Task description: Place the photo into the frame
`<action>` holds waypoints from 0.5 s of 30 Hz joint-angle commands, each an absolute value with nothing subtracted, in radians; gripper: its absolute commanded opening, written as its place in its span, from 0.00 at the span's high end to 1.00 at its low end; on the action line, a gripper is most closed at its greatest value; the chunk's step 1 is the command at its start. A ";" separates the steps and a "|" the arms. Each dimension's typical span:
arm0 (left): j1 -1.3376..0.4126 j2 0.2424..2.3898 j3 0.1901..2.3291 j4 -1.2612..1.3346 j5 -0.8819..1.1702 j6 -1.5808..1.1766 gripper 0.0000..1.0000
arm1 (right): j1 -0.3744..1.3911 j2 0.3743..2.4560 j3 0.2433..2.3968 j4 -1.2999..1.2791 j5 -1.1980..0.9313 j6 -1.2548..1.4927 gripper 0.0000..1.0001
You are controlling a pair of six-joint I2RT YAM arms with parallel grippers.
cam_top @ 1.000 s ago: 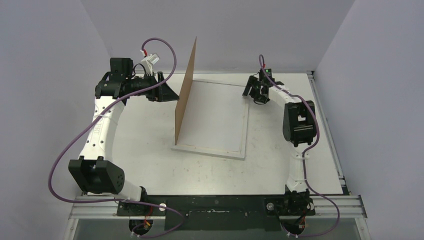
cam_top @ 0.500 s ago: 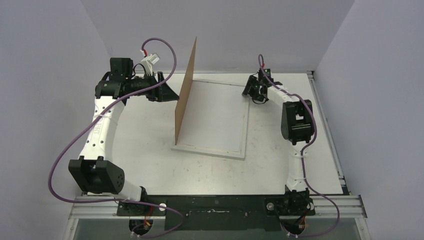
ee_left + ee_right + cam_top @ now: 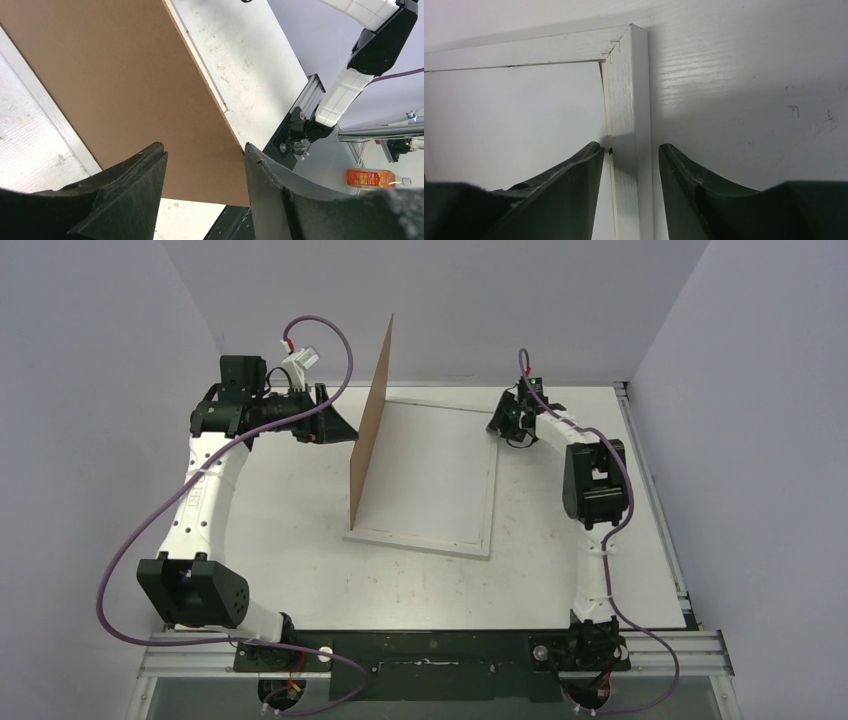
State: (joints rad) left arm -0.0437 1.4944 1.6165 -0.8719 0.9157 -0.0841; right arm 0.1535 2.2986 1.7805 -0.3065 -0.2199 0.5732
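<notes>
- The frame (image 3: pixel 420 540) lies flat on the tabletop (image 3: pixel 300 570), about in the middle between the two arms. Its white rails go around a pale, plain inner surface.
- I cannot tell if this pale surface is the photo lying face down. No printed picture shows in any view.
- A brown board (image 3: pixel 372 430) stands upright on its edge along the left rail of the frame, like an opened cover. Its far top corner is high above the tabletop.
- The left gripper (image 3: pixel 345 428) is at the left face of the board, near its top edge, and points to the right at it.
- In the left wrist view the jaws of this gripper (image 3: pixel 205 150) are spread, and the brown board (image 3: pixel 125 75) fills the space beyond them. Nothing is pinched between them. I cannot tell if the tips touch the board.
- The right gripper (image 3: pixel 505 425) is low at the far right corner of the frame.
- In the right wrist view its jaws (image 3: pixel 630 146) stand on both sides of the right rail of the frame (image 3: pixel 626 100), just below the stapled corner. The inner finger is close against the rail, and the outer finger shows a narrow gap, so the jaws are not yet pressed on the rail.
- An orange bottle (image 3: pixel 372 177) lies beyond the edge of the tabletop in the left wrist view.
</notes>
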 commanded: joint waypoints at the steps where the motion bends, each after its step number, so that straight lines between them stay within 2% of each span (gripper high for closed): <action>1: -0.031 1.499 1.624 -0.891 0.868 -0.038 0.45 | 0.141 2.289 1.790 -0.263 -0.230 0.590 0.55; 6: -0.031 1.499 1.618 -0.891 0.868 -0.037 0.45 | 0.139 2.287 1.789 -0.261 -0.234 0.591 0.66; 15: -0.031 1.497 1.619 -0.889 0.867 -0.035 0.45 | 0.133 2.287 1.789 -0.262 -0.247 0.597 0.78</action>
State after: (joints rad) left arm -0.0437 1.4944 1.6165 -0.8719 0.9157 -0.0818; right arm 0.1436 2.2986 1.7805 -0.2928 -0.2451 0.5892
